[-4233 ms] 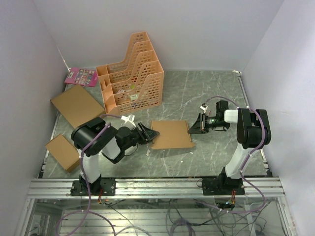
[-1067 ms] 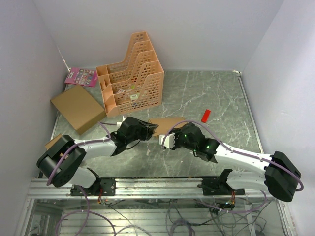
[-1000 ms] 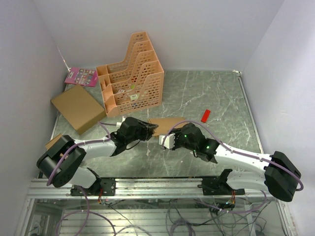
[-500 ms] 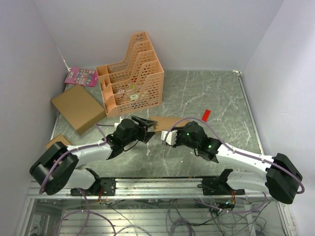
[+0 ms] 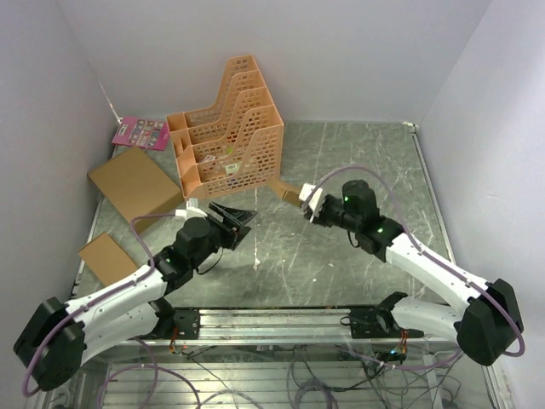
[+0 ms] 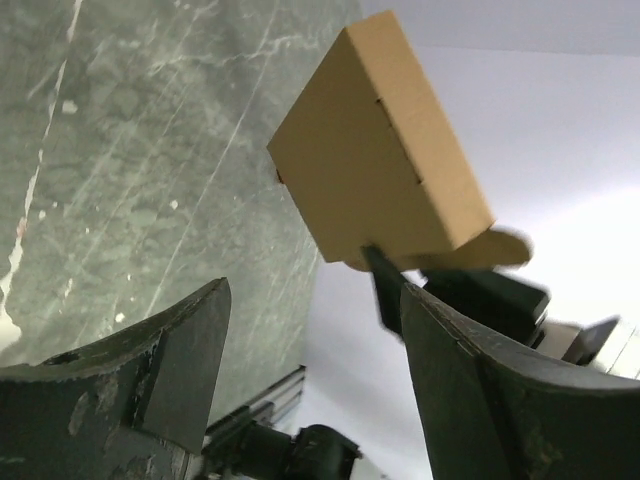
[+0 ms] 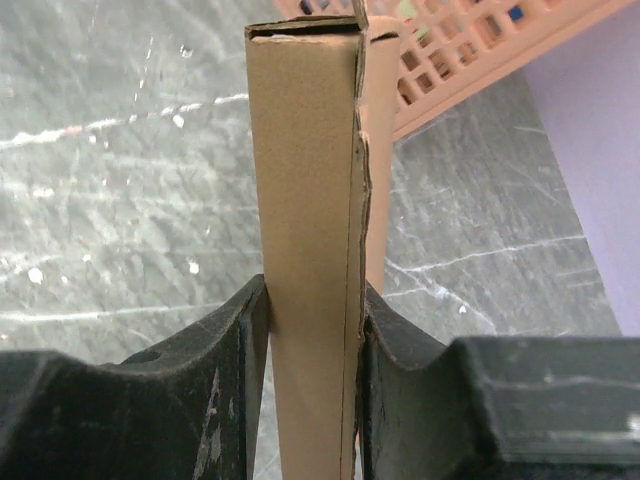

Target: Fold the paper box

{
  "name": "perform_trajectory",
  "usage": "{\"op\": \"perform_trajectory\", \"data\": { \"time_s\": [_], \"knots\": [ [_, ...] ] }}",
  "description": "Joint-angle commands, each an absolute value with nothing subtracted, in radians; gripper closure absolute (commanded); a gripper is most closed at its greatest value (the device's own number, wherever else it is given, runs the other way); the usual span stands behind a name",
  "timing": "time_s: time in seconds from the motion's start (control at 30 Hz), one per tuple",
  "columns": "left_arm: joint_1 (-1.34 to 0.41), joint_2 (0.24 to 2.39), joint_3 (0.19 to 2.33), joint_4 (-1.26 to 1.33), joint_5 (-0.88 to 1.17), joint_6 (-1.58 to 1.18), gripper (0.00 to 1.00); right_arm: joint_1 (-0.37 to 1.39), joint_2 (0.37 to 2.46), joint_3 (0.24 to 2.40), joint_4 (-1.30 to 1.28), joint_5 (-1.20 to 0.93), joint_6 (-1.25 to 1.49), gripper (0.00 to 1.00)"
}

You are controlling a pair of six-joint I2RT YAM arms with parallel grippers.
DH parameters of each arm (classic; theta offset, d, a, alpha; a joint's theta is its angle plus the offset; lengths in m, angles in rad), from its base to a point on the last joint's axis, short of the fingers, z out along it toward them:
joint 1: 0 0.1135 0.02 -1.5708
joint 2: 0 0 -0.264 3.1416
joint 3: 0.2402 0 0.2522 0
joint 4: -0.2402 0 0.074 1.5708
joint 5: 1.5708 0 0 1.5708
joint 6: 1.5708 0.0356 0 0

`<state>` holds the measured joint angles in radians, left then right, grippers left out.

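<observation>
"Grey-veined tabletop [image 5: 358,162], pale lilac walls. Where in all that is the paper box [image 5: 288,188]?"

"Off the surface, in the air just in front of the orange file rack [image 5: 226,128]. The right gripper [image 5: 303,198] has it pinched at one end. Its wrist view shows the box edge-on, with both fingers [image 7: 240,360] pressed flat against the two broad faces."

"And the left gripper [image 5: 243,221]?"

"Spread wide, holding nothing, pointed at the box from the left and not touching it. Its own camera looks from the side at one of the box's broad faces."

"So what makes the next bit go well?"

"My guess is the fold is close to finished. It reads as a closed, shallow shape, though one seam edge looks ragged and a flap seems to stand slightly proud. I'd have the right gripper hold a firm, level clamp and bring the left in square to the free end. It should close on the loose flap rather than the body — thin card is likely to buckle if squeezed mid-panel. I can't judge the hidden side."
</observation>
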<state>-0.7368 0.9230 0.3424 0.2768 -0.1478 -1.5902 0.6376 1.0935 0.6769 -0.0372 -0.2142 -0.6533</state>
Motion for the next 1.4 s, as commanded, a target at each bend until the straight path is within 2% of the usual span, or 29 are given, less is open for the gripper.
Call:
{"op": "perform_trajectory", "data": {
  "time_s": [0.0,0.13,0.3,0.5,0.73,0.9,1.13,1.37],
  "knots": [
    [-0.739,0.841,0.292,0.311,-0.173,-1.304,0.21,0.52,1.092,0.789,-0.119,-0.441,-0.483,0.77],
    [-0.738,0.813,0.246,0.473,-0.096,-1.148,0.22,0.374,1.117,0.864,-0.177,-0.644,-0.333,0.76],
    [-0.738,0.8,0.239,0.515,-0.06,-1.04,0.22,0.226,1.208,0.93,-0.235,-0.907,-0.117,0.76],
    [-0.737,0.773,0.221,0.536,-0.053,-0.984,0.22,0.141,1.322,0.835,-0.052,-1.11,0.259,0.76],
    [-0.737,0.759,0.183,0.566,-0.057,-0.995,0.22,0.087,1.449,0.645,0.312,-1.127,0.667,0.76],
    [-0.737,0.787,0.169,0.608,-0.051,-1.012,0.22,0.084,1.536,0.552,0.446,-1.049,0.84,0.76],
    [-0.738,0.854,0.171,0.652,-0.04,-1.027,0.22,0.092,1.613,0.513,0.485,-0.972,0.932,0.67],
    [-0.737,0.932,0.178,0.692,-0.022,-1.052,0.23,0.13,1.718,0.548,0.434,-0.974,0.885,0.56]
  ]
}}
